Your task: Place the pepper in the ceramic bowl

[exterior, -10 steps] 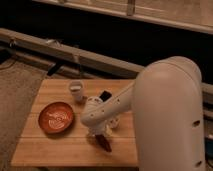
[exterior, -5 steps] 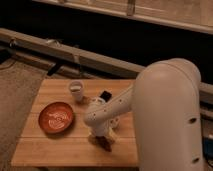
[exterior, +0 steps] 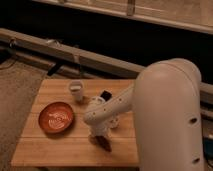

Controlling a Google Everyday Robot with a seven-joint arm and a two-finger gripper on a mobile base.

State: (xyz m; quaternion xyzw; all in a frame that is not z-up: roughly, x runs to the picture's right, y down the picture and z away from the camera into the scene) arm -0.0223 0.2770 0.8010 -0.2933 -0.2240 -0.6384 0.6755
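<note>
A wooden counter stands on a gray carpet floor. A big white robot arm reaches in from the right and bends down over the counter. At its end are the jaws. They hang low over the front part of the counter, close to the front edge and a little right of the middle.

The pepper lies right under the jaws. It is small, dark red and thin. It rests on the wood, and the jaws are touching it or just above it. The jaws are partly open and closing; I cannot tell if they have hold of the pepper.

The bowl sits on the left side of the counter. It is round, flat and orange-red, with white swirls inside. Only the swirls show inside it. The pepper is well apart from it, off to its right.

A small white cup stands upright near the back of the counter, behind the bowl. A black phone lies to the right of the cup, next to the arm.
</note>
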